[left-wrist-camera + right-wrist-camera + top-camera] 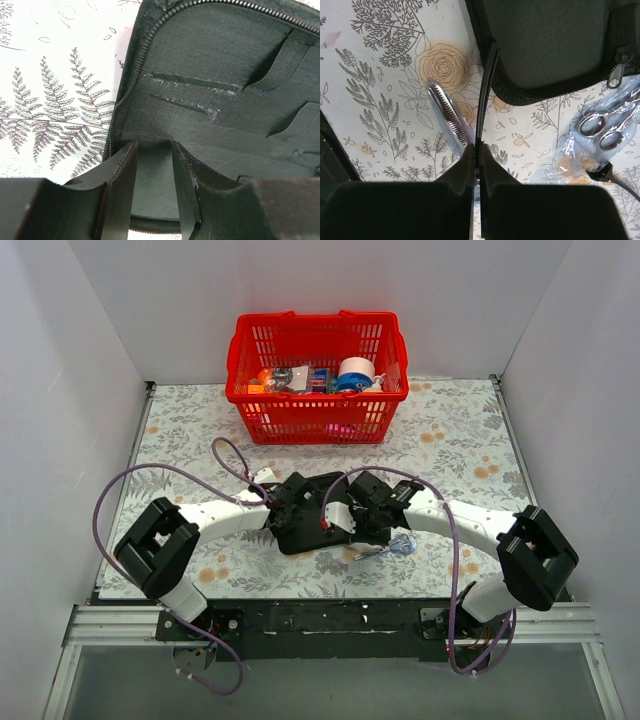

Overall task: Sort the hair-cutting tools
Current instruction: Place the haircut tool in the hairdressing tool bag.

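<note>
The slim black stick (483, 100) is clamped by its near end in the right gripper (478, 148), pointed straight ahead, tip at the black pouch (545, 45) zipper; the left gripper (154, 150) is partly open over the pouch lining.

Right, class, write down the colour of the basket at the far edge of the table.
The basket is red, clearest in the top external view.

Left gripper (152, 165) jaws apart; right gripper (478, 150) jaws pinched together; both reaching inward.
</note>
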Controlling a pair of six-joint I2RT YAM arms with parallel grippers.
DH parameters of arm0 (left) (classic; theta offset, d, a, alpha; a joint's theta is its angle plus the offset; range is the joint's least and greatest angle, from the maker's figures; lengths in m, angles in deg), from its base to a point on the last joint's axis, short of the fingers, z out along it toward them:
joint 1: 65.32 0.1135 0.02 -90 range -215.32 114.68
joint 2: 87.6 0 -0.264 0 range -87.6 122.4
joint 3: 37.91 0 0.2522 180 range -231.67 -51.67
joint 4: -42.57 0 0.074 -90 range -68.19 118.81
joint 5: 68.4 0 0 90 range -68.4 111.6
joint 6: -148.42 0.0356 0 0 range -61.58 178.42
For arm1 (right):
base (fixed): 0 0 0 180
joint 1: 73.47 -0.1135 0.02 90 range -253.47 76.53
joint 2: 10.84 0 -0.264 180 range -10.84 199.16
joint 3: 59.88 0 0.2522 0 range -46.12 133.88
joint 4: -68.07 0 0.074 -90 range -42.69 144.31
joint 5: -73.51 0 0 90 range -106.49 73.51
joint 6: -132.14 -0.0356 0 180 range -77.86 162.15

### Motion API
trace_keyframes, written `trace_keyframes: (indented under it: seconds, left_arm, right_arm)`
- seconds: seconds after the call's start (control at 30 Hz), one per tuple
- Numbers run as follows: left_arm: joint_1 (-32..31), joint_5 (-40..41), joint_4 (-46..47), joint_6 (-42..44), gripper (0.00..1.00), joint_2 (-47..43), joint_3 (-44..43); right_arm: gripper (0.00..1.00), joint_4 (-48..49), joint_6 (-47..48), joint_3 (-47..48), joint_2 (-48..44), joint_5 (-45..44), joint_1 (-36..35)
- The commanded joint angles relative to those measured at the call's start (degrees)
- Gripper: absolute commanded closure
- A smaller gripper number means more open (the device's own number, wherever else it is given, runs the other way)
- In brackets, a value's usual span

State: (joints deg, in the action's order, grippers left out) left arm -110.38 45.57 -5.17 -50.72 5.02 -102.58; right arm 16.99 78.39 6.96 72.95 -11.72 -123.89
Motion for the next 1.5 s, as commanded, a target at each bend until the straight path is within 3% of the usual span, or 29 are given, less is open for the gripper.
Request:
trace_keyframes:
  seconds: [0.0,0.77,1.47]
  left_arm:
    - [2.43,-9.28,1.89,1.29,0.67,3.27,8.19]
    - [6.30,-21.59,12.62,3.59,0.70,0.02,15.05]
    - [9.46,-23.88,14.73,4.64,0.71,-3.67,19.54]
  right_arm:
    - [0.99,-1.79,3.73,4.05,0.76,0.50,0.84]
    - [0.99,-5.48,16.04,11.51,7.96,0.67,2.42]
    - [0.99,-4.78,19.03,15.39,15.97,4.89,-0.21]
